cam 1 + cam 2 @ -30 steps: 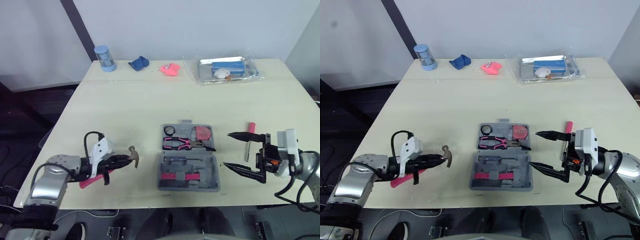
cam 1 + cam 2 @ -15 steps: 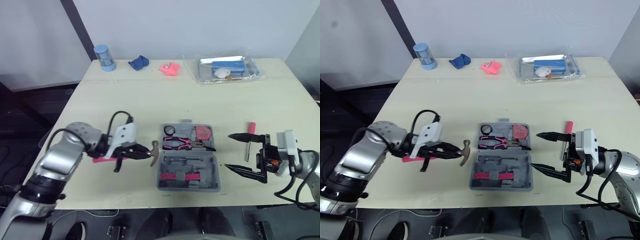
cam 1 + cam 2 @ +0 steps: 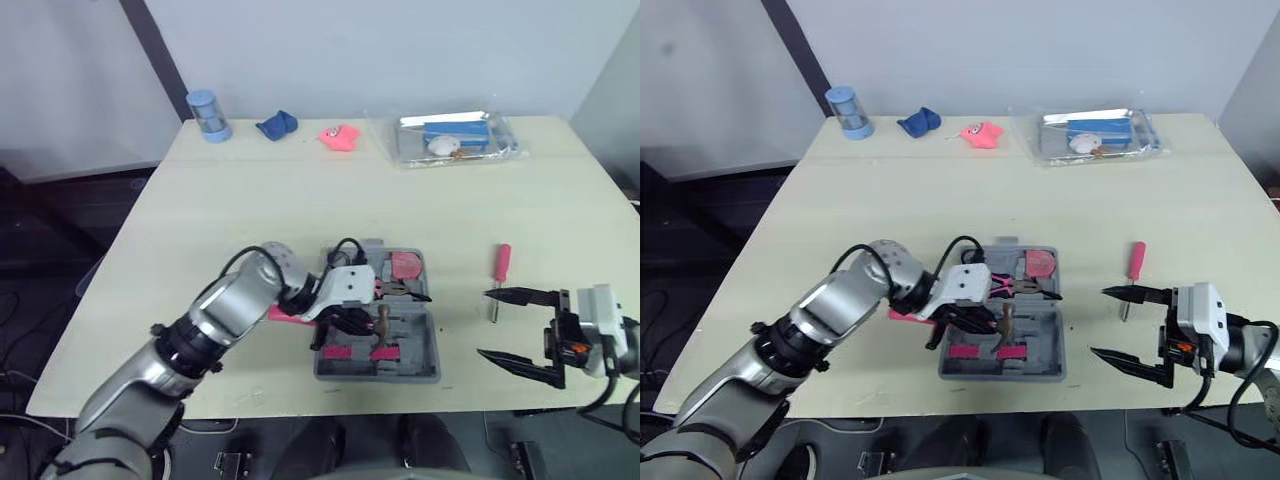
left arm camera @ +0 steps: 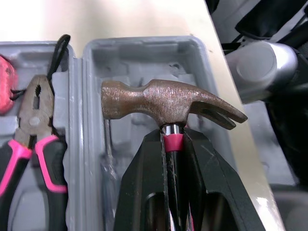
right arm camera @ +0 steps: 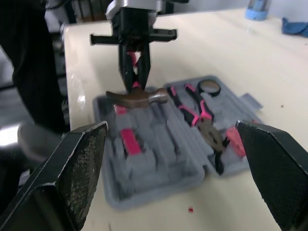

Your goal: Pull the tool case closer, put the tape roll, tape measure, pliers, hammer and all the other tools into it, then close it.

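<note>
My left tool is clenched on the hammer just below its head, over the near half of the open tool case; I cannot confirm contact with the tray. Pliers lie in the far half. My right tool is spread wide, empty, near the screwdriver on the tabletop.

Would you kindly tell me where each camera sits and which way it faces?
Head eyes: on the head, facing down over the table; left gripper and right gripper show.
Left wrist: along the left gripper, at the hammer it holds over the tool case.
Right wrist: along the open right gripper, toward that case.
Both wrist views share hammer and pliers.
</note>
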Controlling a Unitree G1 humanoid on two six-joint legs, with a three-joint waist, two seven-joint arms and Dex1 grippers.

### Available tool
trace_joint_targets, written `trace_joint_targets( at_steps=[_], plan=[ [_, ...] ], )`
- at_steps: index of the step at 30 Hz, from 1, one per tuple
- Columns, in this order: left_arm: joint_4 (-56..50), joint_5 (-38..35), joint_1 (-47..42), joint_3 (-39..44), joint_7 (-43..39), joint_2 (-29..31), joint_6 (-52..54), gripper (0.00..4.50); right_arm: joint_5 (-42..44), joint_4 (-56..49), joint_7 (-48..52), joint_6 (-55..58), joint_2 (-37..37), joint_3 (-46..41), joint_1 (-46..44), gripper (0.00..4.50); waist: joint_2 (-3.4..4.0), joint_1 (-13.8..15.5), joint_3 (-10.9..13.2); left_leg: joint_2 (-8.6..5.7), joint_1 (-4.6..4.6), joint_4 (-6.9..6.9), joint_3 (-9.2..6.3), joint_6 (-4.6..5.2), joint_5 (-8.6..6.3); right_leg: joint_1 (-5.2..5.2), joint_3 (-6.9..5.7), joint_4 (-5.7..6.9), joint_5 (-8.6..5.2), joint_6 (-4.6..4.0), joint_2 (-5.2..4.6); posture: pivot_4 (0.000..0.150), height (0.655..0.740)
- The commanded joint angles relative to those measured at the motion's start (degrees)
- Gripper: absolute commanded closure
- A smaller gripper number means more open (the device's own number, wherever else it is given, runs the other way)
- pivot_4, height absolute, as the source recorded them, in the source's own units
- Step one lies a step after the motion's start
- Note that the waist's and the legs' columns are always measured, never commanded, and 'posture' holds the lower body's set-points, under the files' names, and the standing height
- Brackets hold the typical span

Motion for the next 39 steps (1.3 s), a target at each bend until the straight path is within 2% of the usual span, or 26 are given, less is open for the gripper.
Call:
trace_joint_targets(
  at_steps=[1, 7, 13, 22, 39],
  plan=[
    [2.45, 2.74, -2.64, -2.94, 1.91, -3.85, -0.59, 4.49, 0.27, -0.49, 0.57, -1.71, -0.2, -2.29, 0.26, 0.0, -0.01, -0.08, 0.01, -0.01, 0.0, 0.01, 0.0, 0.0, 0.0, 0.02, 0.01, -0.01, 0.01, 0.02, -0.01, 0.15, 0.74],
    [5.58, 3.29, -5.59, -6.02, 1.78, -9.62, 3.76, 4.49, -0.32, -0.9, -0.31, -2.13, 0.73, -1.32, 0.29, 0.0, -0.02, -0.32, 0.01, 0.01, 0.0, 0.0, -0.02, 0.0, 0.0, 0.0, 0.03, 0.0, 0.01, 0.03, 0.0, 0.15, 0.74],
    [8.31, 4.87, -7.12, -8.73, 2.37, -12.7, 5.33, 4.49, -0.61, -0.98, -0.45, -2.55, 1.2, -1.66, 0.93, 0.0, -0.02, -0.23, 0.01, 0.0, 0.0, 0.02, -0.02, 0.0, 0.0, 0.01, 0.03, 0.0, 0.01, 0.03, 0.0, 0.15, 0.74],
    [11.47, 6.83, -7.55, -11.29, 2.97, -14.16, 5.64, 4.49, -1.98, 0.62, 0.75, -4.62, 0.19, -3.79, 3.59, 0.0, -0.02, -0.24, 0.01, -0.01, 0.01, 0.02, -0.01, 0.0, 0.0, 0.01, 0.03, 0.01, 0.0, 0.03, 0.0, 0.15, 0.74],
    [19.99, 9.35, -9.2, -11.92, 4.78, -19.82, 4.81, 4.49, -2.97, 0.28, -0.21, -5.49, 1.01, -2.16, 3.1, 0.0, -0.02, -0.2, 0.01, -0.01, 0.01, 0.06, -0.01, 0.0, 0.0, 0.03, 0.02, 0.01, 0.0, 0.04, -0.01, 0.15, 0.74]
  ],
)
